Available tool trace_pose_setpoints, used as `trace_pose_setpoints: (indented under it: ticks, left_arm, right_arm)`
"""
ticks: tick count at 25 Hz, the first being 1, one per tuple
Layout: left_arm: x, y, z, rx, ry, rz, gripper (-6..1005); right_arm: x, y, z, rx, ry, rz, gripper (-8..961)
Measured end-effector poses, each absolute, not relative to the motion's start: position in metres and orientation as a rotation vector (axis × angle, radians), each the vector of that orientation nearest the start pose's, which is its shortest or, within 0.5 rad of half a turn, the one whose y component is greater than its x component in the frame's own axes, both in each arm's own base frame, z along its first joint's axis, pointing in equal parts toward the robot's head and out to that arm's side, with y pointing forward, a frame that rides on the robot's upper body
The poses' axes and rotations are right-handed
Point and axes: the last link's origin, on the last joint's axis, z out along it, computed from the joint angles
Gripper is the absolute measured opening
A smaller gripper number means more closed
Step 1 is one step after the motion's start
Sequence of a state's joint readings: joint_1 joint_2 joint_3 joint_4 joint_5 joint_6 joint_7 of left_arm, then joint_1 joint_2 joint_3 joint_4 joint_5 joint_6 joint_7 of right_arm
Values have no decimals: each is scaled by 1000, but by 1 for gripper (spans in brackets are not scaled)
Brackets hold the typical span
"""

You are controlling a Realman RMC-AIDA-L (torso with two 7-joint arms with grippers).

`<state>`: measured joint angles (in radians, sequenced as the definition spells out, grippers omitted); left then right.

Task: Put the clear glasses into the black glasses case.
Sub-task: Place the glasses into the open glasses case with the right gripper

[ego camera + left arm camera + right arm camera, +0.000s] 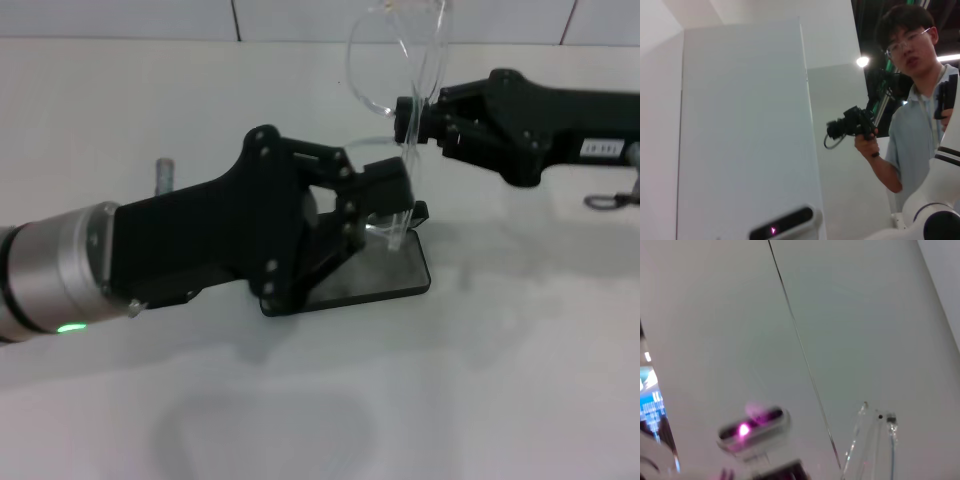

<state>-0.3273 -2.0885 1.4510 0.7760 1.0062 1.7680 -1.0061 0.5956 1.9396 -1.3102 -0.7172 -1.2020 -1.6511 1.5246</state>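
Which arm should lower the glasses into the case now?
Right, probably. The right pincer already grips the glasses, raised well above the case, with one clear arm reaching down toward it. The left pincer is raised too and also grips the glasses.

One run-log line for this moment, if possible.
right gripper: shut on clear glasses, raised | left gripper: shut on clear glasses, raised | glasses not in case
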Motion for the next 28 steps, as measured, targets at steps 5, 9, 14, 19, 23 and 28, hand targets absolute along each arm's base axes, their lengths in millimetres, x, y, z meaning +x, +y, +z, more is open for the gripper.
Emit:
trace_pose_setpoints:
  ticks: [5,9,14,19,23,28]
  left_arm:
    - [-184,251,-1,-2602,55,-1571,62]
    - [-209,244,11,-2660,-71,-1481,62]
    - [-239,234,26,-2711,-235,-1363,63]
    - [-253,228,32,-2719,-264,-1291,65]
    - [-256,229,33,-2710,-265,-1261,72]
    - [-257,232,38,-2678,-261,-1256,119]
  right_arm:
    - [127,351,44,-3025,296,818,56]
    - [105,348,48,-3029,160,442,57]
    - [81,338,48,-3042,2,171,57]
    - [65,338,34,-3079,-87,-67,57]
    - [56,336,17,-3081,-173,-253,57]
    - [50,334,-4,-3060,-279,-425,57]
